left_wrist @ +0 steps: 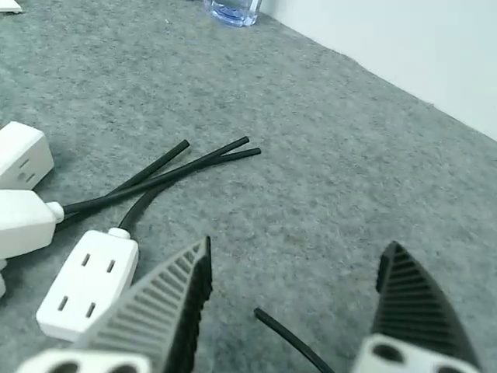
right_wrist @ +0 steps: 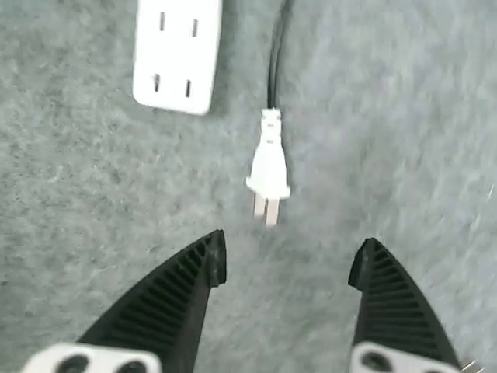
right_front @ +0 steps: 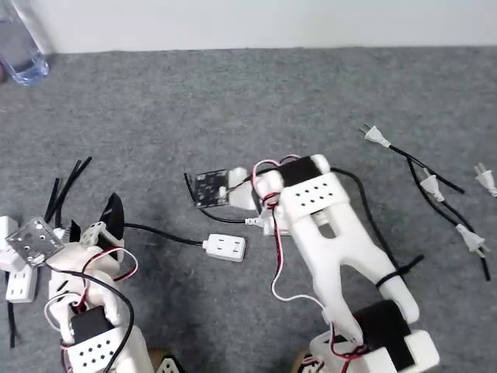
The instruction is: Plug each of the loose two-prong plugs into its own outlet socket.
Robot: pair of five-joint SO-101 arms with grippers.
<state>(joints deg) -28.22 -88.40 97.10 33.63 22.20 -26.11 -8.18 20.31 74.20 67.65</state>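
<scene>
Right wrist view, plug (right_wrist: pixel 269 172) just beyond right gripper (right_wrist: pixel 293 242) w/ jaws part open

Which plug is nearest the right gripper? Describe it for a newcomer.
On the grey mat, find the right gripper at mid-table. Just ahead lies a white two-prong plug. It alone lies beside an outlet socket; the other plugs lie far off.

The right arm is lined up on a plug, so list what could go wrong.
1. The plug lies flat, prongs toward the open right gripper and away from the outlet socket; it may be grasped facing wrongly.
2. Nothing holds the outlet socket, so it could slide when pushed; the left gripper sits open elsewhere.
</scene>
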